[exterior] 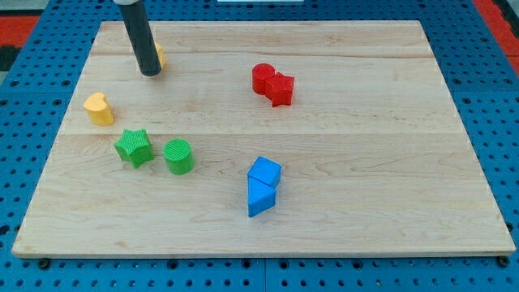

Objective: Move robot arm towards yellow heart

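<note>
Yellow heart (99,108) lies near the desk's (365,227) left edge. The rod's tip (151,73) rests farther back, right of it, against another yellow block (160,56). No gripper is fitted.

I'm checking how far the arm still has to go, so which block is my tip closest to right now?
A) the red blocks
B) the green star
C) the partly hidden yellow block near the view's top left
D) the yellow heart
C: my tip stands right against the partly hidden yellow block, while the yellow heart lies apart from it, lower and toward the view's left.
</note>
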Controlling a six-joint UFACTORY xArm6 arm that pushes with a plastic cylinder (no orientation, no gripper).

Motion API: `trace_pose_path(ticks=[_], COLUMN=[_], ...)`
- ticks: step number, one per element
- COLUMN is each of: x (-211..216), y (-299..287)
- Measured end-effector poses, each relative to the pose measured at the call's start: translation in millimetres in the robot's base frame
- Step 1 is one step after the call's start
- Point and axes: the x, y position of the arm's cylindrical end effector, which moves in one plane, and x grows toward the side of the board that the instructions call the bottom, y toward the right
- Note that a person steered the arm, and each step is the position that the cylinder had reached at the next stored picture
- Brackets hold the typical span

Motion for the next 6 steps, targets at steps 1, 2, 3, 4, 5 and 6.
trace_pose_path(ticks=[1, 2, 3, 4, 5, 6], x=[-24.2, 3.1, 64.2, 134.9, 135.7, 134.6], y=[18.4, 56.3, 48.2, 7.9, -45.5, -65.1])
